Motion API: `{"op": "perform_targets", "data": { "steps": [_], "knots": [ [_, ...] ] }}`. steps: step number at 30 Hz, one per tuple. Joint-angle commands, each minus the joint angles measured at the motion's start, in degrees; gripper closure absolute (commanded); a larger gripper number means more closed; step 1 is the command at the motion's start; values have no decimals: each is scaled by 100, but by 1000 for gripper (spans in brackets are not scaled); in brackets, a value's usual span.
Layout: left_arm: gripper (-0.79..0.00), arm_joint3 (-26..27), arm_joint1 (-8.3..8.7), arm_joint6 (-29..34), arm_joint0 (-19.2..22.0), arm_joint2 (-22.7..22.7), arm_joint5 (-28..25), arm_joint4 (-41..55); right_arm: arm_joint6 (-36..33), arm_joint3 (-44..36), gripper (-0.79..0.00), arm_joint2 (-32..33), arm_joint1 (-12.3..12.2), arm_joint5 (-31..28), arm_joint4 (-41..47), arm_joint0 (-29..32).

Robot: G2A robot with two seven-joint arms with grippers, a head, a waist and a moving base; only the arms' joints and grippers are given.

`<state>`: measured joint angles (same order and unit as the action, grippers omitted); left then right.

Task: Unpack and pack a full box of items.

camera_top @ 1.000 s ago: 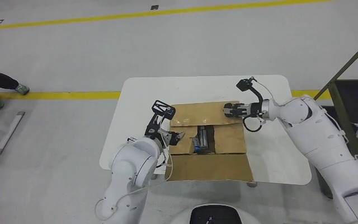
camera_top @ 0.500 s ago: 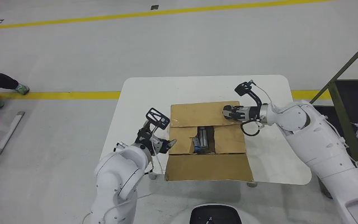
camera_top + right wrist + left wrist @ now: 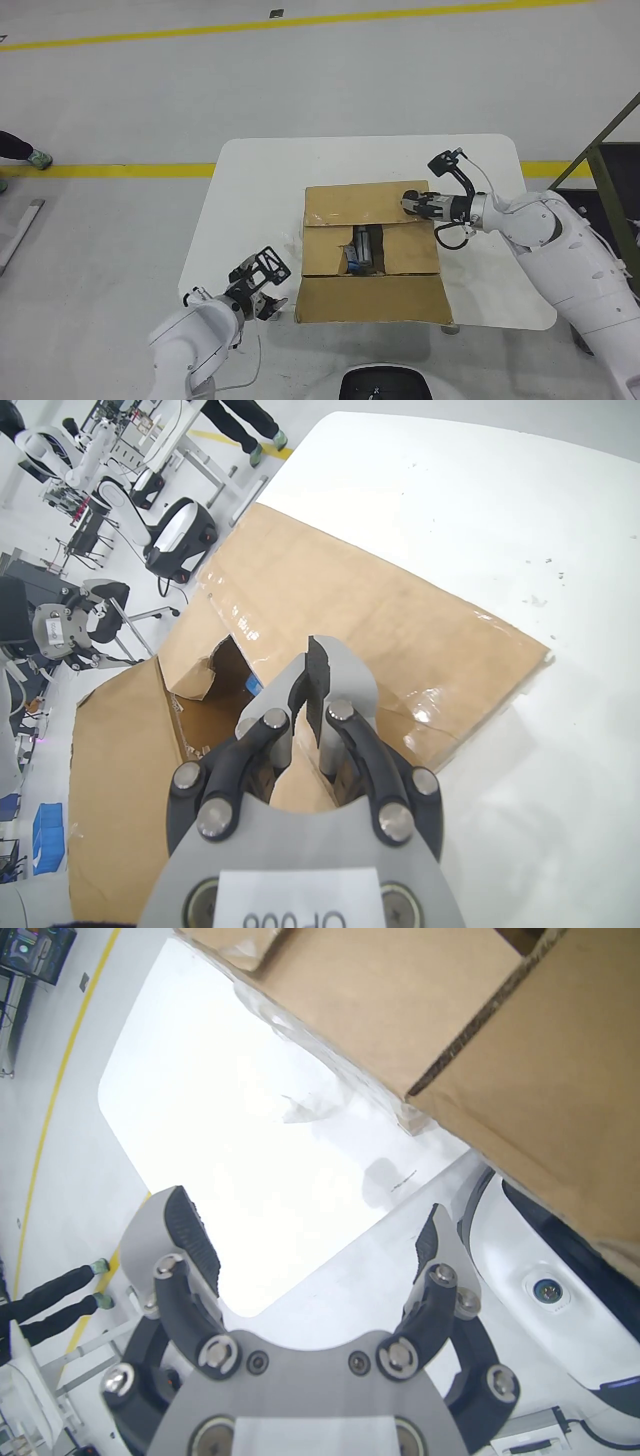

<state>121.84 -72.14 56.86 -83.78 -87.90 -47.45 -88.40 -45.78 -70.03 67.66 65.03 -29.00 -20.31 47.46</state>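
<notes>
A brown cardboard box (image 3: 370, 250) lies in the middle of the white table (image 3: 250, 200) with its flaps spread out. Through the gap in its top I see dark and blue items (image 3: 363, 248). My right gripper (image 3: 408, 203) is at the box's far right corner, shut on nothing over the far box flap (image 3: 380, 635); a blue item (image 3: 253, 686) shows in the opening just beyond its fingers. My left gripper (image 3: 268, 288) hangs open over the table's near left edge, left of the box's near flap (image 3: 370, 298). Nothing is between its pads (image 3: 192, 1233), and the box corner (image 3: 400, 1028) is ahead of it.
A scrap of clear tape (image 3: 305, 1110) lies on the table beside the box's left wall. Bare tabletop spreads left of the box and along the far side. A dark metal frame (image 3: 610, 150) stands past the table's right end.
My left gripper pulled back from the box's left flap toward the near left table edge and is clear of the box. The right gripper stayed at the far right corner.
</notes>
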Motion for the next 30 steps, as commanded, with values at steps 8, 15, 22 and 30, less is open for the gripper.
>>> {"op": "perform_targets", "data": {
  "steps": [8,15,22,30],
  "knots": [
    [-785,17,177,-125,-70,489,-122,-70,42,-96,0,-28,-17,-98,82,27],
    [-785,130,175,67,270,700,343,562,6,-170,0,-79,-29,-67,47,11],
    [-785,66,129,209,801,948,1234,1142,223,-367,0,50,-78,-193,-72,73],
    [-785,-533,52,321,1453,1400,2402,941,226,-912,0,479,-200,-2,-67,323]
  ]
}}
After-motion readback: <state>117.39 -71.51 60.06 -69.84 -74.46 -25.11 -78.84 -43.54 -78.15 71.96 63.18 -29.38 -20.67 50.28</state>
